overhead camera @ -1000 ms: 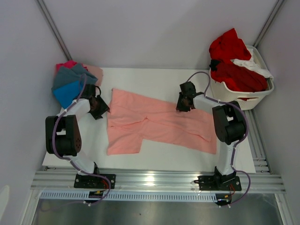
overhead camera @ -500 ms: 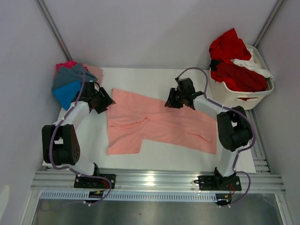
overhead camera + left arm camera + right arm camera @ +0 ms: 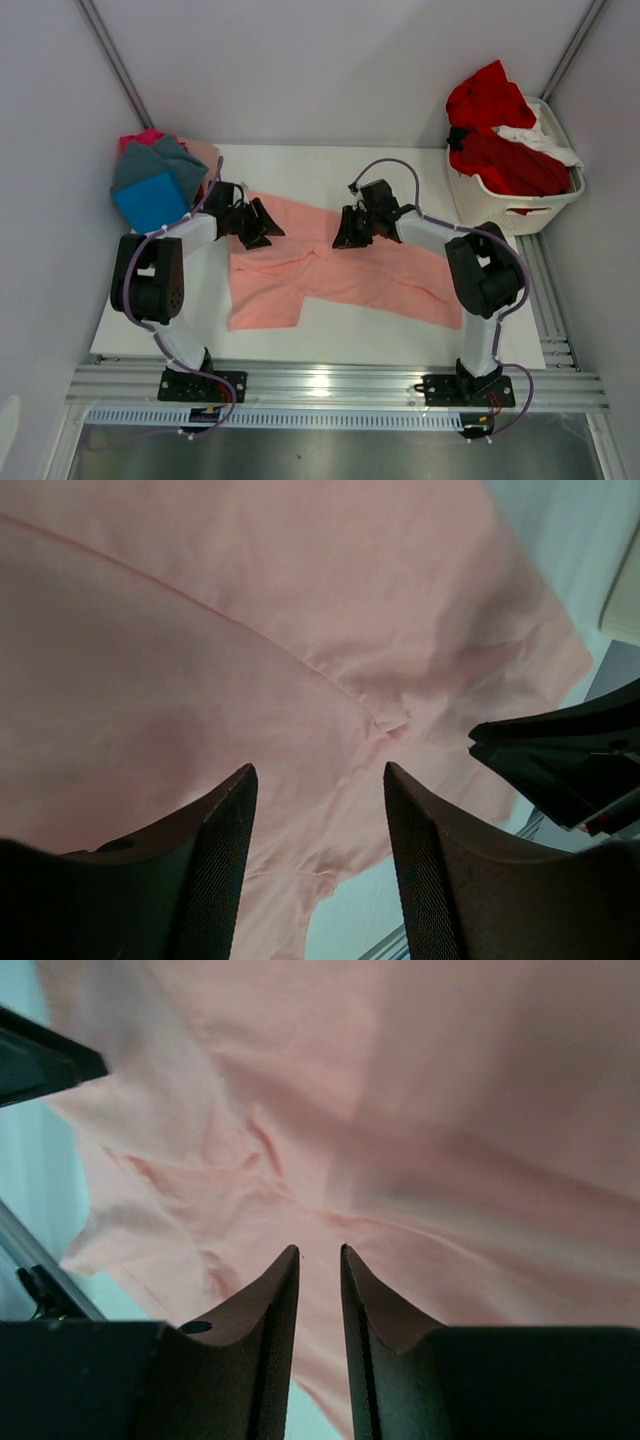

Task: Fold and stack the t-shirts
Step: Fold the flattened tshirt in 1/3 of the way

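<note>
Left jaws hover half-wide over the far left corner of the salmon-pink t-shirt (image 3: pixel 340 270), spread flat on the counter (image 3: pixel 330 170); light, limp cloth, best pinched along that far edge; right jaws narrow, empty, over mid-shirt.

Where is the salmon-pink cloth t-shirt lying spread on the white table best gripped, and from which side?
I would pinch the far hem of the salmon-pink cloth t-shirt from above, at two spots set apart. It lies nearly flat on the white table, so only a thin edge offers a bite. The left gripper and right gripper, both open, hover near that hem.
</note>
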Tool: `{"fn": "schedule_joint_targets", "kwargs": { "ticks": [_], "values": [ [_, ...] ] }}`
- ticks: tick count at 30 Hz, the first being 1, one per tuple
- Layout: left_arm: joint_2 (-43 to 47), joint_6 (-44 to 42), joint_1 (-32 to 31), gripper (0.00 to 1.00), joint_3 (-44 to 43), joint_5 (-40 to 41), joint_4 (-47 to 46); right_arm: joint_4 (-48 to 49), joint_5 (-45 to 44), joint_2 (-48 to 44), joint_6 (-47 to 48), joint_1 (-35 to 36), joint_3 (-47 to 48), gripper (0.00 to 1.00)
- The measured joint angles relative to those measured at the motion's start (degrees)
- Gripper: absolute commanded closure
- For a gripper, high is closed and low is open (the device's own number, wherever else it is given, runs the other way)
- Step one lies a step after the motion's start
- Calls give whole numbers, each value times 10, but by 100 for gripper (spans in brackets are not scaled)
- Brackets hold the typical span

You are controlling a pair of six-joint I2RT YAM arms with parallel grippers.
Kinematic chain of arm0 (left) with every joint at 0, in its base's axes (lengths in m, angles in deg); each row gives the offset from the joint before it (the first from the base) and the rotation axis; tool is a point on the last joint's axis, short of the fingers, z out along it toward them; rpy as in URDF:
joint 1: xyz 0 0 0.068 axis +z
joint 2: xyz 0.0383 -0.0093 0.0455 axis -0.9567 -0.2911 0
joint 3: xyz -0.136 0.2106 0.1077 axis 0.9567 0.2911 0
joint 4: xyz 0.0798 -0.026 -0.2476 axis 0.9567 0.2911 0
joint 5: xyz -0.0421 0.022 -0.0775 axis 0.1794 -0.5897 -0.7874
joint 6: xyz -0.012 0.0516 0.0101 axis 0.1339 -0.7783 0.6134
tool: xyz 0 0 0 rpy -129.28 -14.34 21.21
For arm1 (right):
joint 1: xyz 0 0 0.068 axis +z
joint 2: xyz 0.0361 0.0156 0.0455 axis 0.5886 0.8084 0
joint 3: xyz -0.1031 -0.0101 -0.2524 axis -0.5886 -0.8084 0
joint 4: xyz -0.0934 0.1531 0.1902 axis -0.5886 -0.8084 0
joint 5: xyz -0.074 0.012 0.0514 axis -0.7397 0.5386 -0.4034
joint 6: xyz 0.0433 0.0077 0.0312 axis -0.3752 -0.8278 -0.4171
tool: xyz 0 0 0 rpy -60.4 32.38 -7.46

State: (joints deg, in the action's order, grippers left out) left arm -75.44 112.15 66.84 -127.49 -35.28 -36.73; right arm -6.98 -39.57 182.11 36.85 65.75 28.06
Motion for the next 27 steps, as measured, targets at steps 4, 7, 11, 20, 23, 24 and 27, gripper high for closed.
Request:
{"fn": "schedule_joint_targets", "kwargs": {
  "ticks": [4,7,11,20,23,24,27],
  "values": [
    [-14,-1,0,43,-14,24,35,-35,-33,44,0,0,12,74],
    [-24,-2,0,42,-28,45,58,-61,-48,66,-7,-2,31,73],
    [-33,-4,3,43,-45,70,92,-102,-71,83,-9,-3,69,72],
    [-41,-4,30,44,-65,85,128,-173,-112,123,-15,-22,150,73],
    [-41,-4,32,44,-67,83,122,-211,-117,189,-5,-33,262,72],
    [-41,-4,32,44,-67,83,122,-227,-119,217,1,-36,309,72],
    [-45,-3,32,44,-74,83,123,-251,-111,281,13,-41,417,72]
  ]
}}
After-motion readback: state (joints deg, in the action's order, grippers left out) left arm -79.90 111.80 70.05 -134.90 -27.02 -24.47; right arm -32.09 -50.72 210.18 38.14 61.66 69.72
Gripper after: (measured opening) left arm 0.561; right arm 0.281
